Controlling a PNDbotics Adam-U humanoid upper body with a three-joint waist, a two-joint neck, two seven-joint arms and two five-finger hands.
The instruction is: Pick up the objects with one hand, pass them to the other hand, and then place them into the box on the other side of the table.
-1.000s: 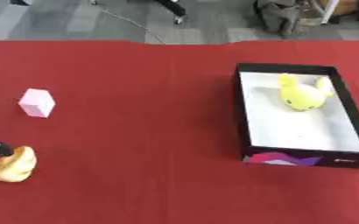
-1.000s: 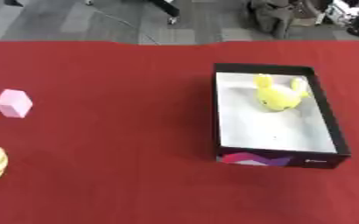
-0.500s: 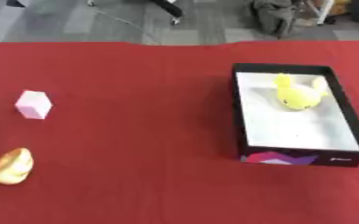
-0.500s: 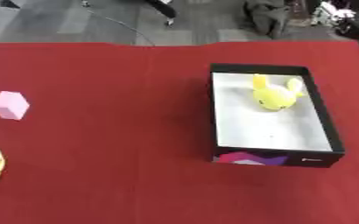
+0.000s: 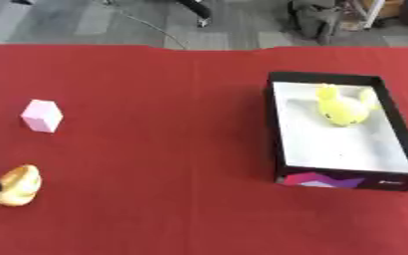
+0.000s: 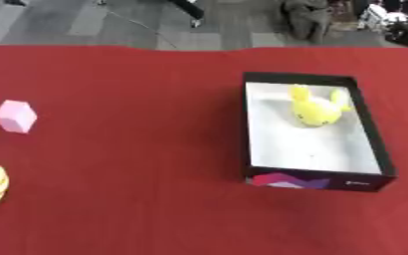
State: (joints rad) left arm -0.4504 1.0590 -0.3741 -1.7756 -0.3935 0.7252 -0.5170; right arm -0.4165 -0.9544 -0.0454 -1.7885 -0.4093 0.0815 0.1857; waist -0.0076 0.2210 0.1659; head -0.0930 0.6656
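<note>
Box (image 5: pixel 281 144), black-walled with a white floor, already holds a yellow plush toy (image 5: pixel 343 110) at its far end, while a pink block (image 5: pixel 42 115) and an orange-yellow toy (image 5: pixel 16 185) lie well to the left of the box on the red table (image 5: pixel 172 149). Neither hand clearly shows, so I cannot tell how their fingers stand; only a dark speck touches the orange-yellow toy at the picture's left edge. By my judgement a fresh pick-up is due: the left hand takes a piece left of the box and passes it to the right hand.

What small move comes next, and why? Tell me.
Probably reach the left hand to the orange-yellow rounded toy at the table's near left edge. It and the pink block lie on the red cloth, while the black box with the white floor holds only the yellow plush toy.
</note>
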